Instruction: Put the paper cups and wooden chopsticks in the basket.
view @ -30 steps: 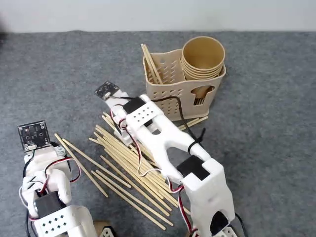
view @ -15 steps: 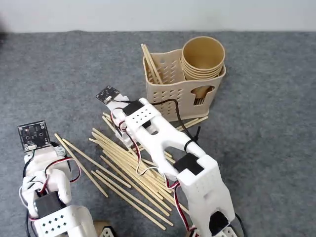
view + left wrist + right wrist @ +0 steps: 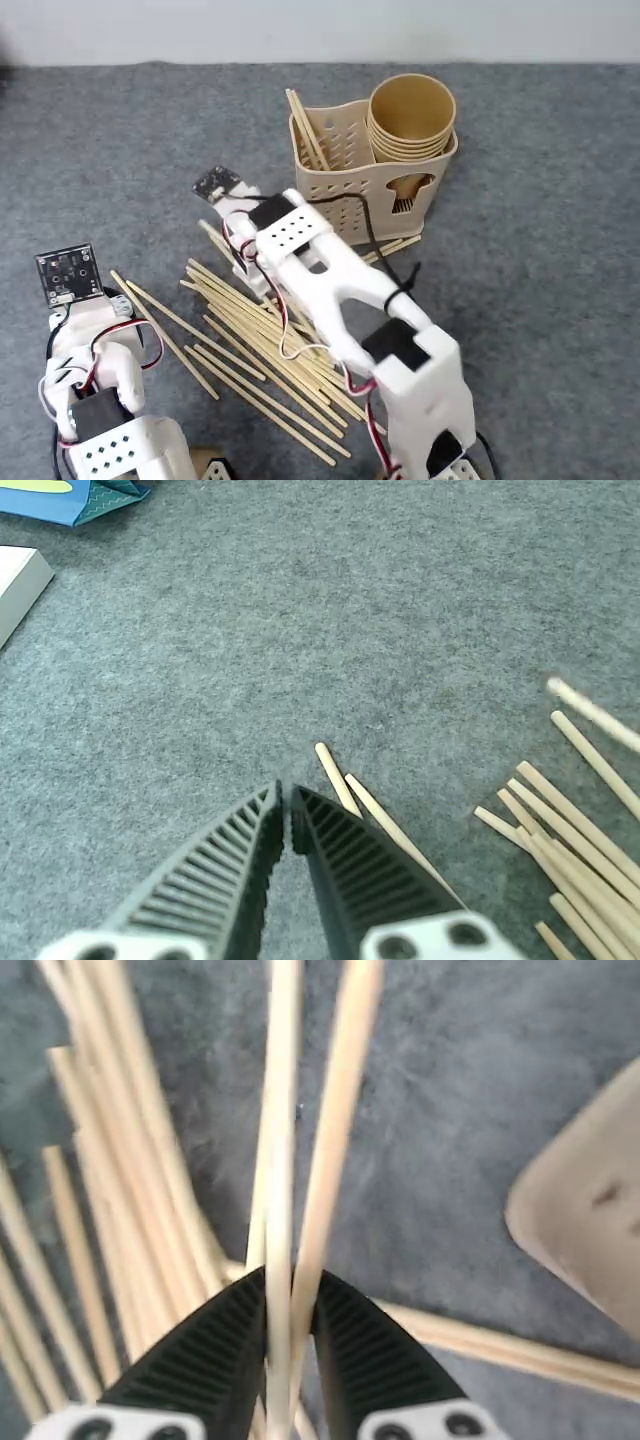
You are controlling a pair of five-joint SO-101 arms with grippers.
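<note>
Here my right jaws were clamped on two wooden chopsticks (image 3: 340, 1110) near-left of the basket (image 3: 350, 195), presumably for carrying in; paper cups (image 3: 410, 115) sat inside; my left jaws were closed, empty.

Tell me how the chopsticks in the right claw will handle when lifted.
Probably stiff and light: the chopsticks look like straight, thin wood. They reach far beyond the right claw, so they may pivot or slip. The two diverge, so one could drop.
</note>
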